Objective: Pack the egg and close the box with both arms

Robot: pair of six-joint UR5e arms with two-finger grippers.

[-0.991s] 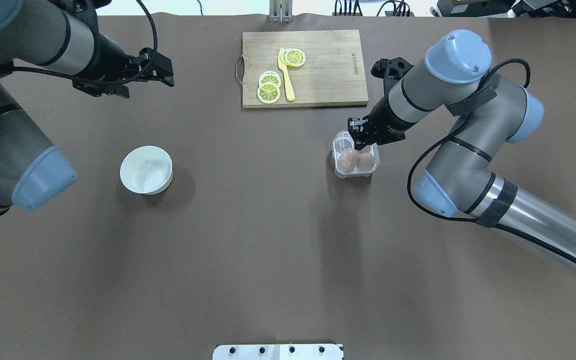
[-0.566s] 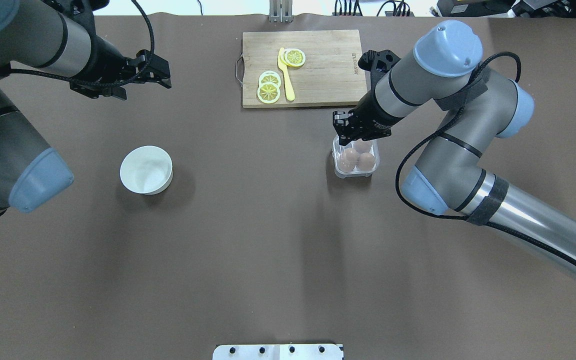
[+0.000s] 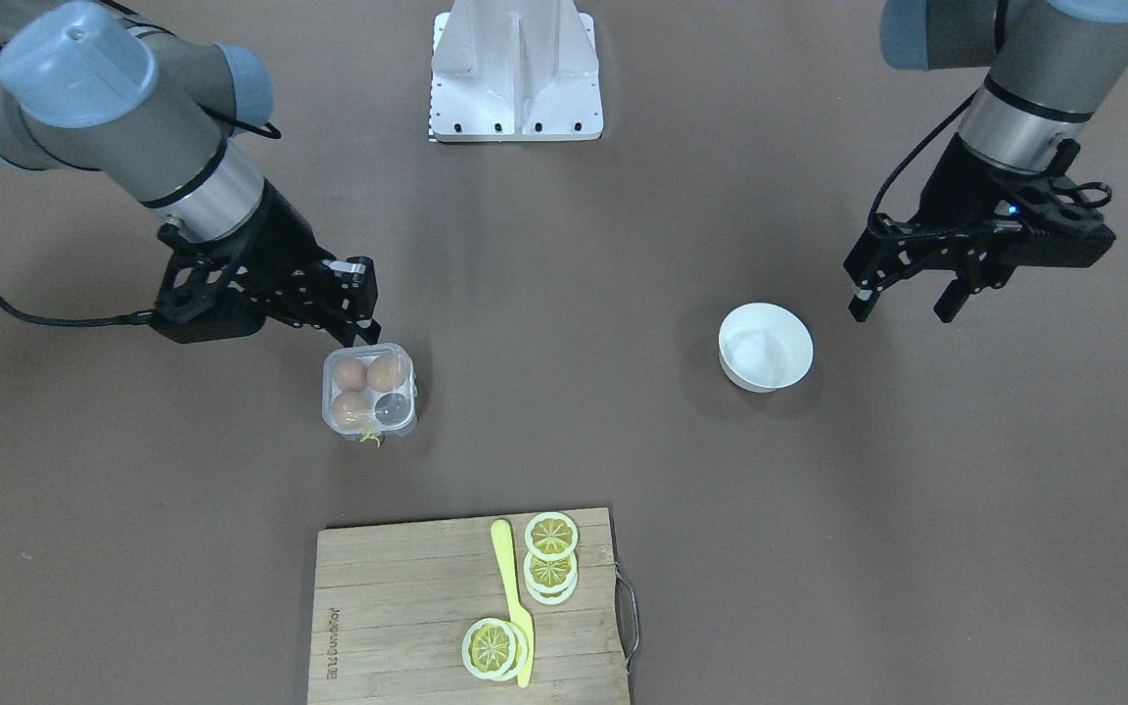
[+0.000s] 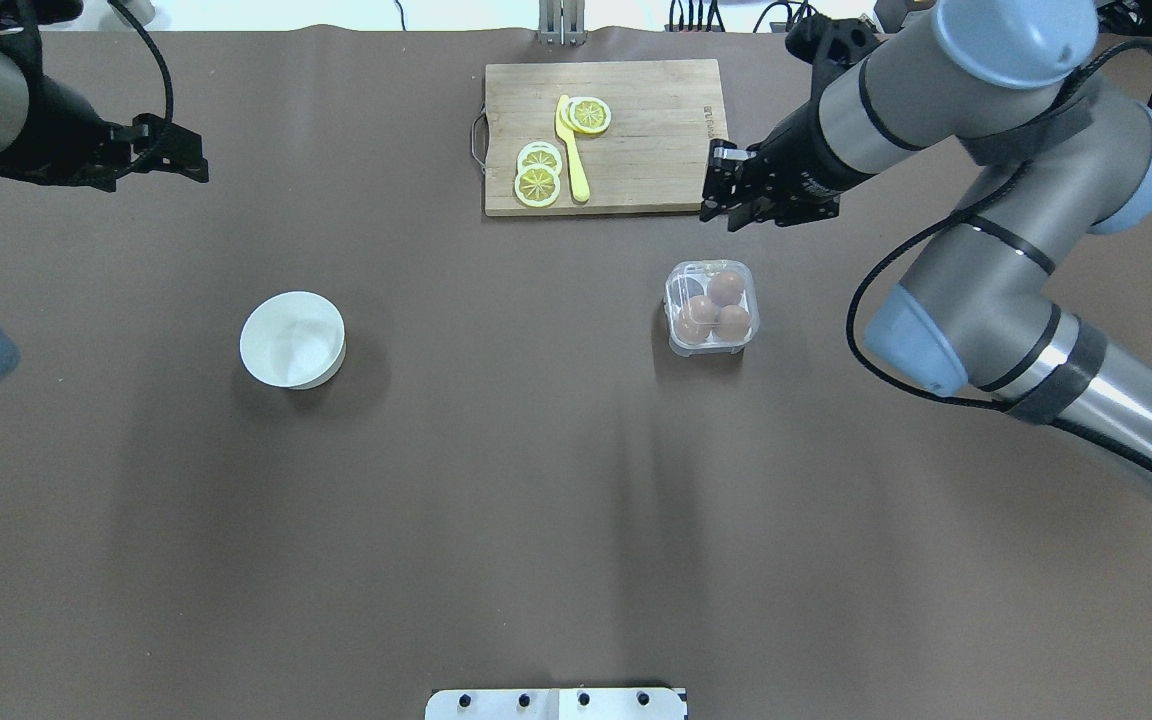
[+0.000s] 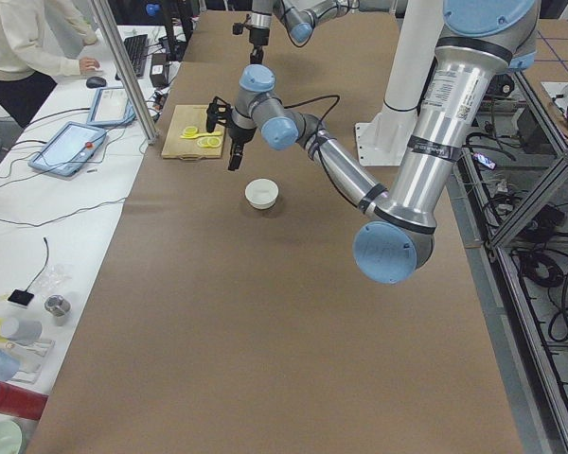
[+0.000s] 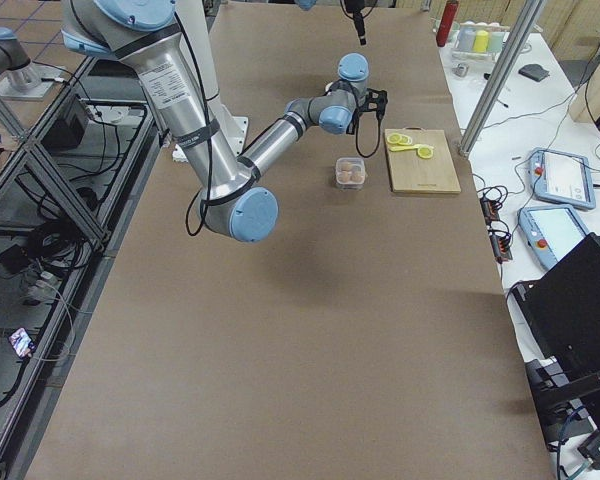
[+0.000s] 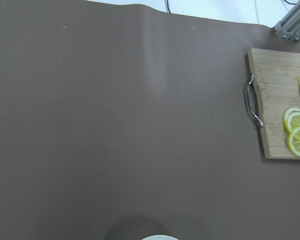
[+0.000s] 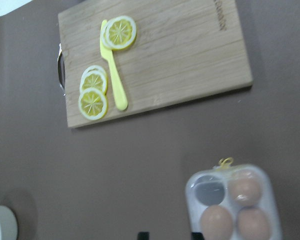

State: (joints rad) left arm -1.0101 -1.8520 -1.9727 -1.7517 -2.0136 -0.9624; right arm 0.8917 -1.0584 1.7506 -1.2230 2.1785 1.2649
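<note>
The clear box stands on the table right of centre, its see-through lid down over the tray as far as I can tell. Three brown eggs fill three cells, and one cell is empty. The box also shows in the front view and the right wrist view. My right gripper is open and empty, hanging above the table between the box and the cutting board. Its fingertips show apart in the wrist view. My left gripper is open and empty at the far left, well behind the bowl.
A white bowl stands left of centre. A wooden cutting board with lemon slices and a yellow knife lies at the back. A white base block sits at the robot's edge.
My right gripper has lifted off the box and moved back toward the cutting board. The box now shows whole, with its lid down. My left arm has drawn back to the left.
</note>
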